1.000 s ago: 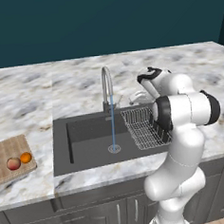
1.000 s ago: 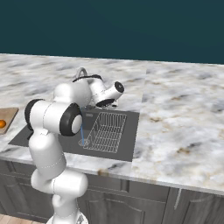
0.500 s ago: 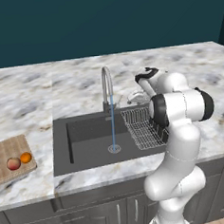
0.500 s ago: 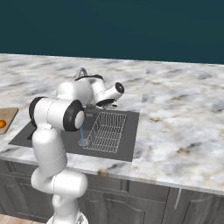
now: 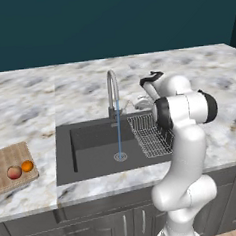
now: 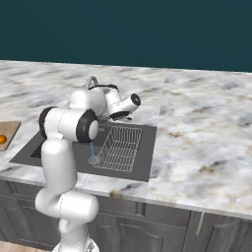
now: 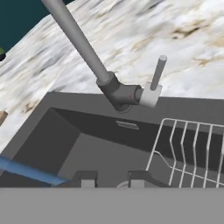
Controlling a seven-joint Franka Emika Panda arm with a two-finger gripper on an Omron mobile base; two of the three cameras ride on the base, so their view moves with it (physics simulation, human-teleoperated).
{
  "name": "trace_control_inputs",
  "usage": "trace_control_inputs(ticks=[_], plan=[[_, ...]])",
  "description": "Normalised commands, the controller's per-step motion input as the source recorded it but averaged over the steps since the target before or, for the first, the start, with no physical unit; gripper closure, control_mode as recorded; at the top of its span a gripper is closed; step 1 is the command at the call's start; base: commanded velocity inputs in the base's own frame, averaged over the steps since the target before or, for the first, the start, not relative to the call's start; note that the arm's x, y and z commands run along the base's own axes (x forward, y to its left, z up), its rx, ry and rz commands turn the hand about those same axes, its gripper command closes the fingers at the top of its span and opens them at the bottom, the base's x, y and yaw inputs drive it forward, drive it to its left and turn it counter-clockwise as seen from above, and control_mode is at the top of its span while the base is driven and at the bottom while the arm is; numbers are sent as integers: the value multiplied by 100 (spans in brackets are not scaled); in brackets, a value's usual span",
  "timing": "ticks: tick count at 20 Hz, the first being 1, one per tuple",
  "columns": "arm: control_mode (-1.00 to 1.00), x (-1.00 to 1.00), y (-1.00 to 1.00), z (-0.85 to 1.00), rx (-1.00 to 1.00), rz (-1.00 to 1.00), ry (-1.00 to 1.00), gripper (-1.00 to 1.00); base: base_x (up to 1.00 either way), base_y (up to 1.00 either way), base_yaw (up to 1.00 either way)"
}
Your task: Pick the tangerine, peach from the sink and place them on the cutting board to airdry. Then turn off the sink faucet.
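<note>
The peach and the tangerine lie side by side on the wooden cutting board at the far left of the counter. The tangerine also peeks in at the left edge on the cutting board. Water runs from the sink faucet into the dark sink. My gripper hovers over the sink's back right, just right of the faucet base and its upright handle. Its fingertips stand a narrow gap apart with nothing between them.
A wire rack fills the sink's right end, below my hand; it is also seen as the wire rack close under the fingers. The blue water stream falls onto the drain. Marble counter surrounds the sink, with a dark wall behind.
The arm has swung a little to the left, bringing the hand closer to the faucet's base. The water keeps running and the fruits have not moved.
</note>
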Motion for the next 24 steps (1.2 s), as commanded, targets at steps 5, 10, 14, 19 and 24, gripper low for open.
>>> trace_control_inputs(ticks=[5,10,14,19,24], plan=[[-100,28,0,-13,2,0,0,100,0,0,0],[-100,29,0,-14,2,0,1,100,0,0,0],[-100,31,0,-13,2,0,1,100,0,0,0],[-100,30,0,-11,1,0,2,100,0,0,0],[-100,34,3,-11,1,0,5,100,0,0,0]])
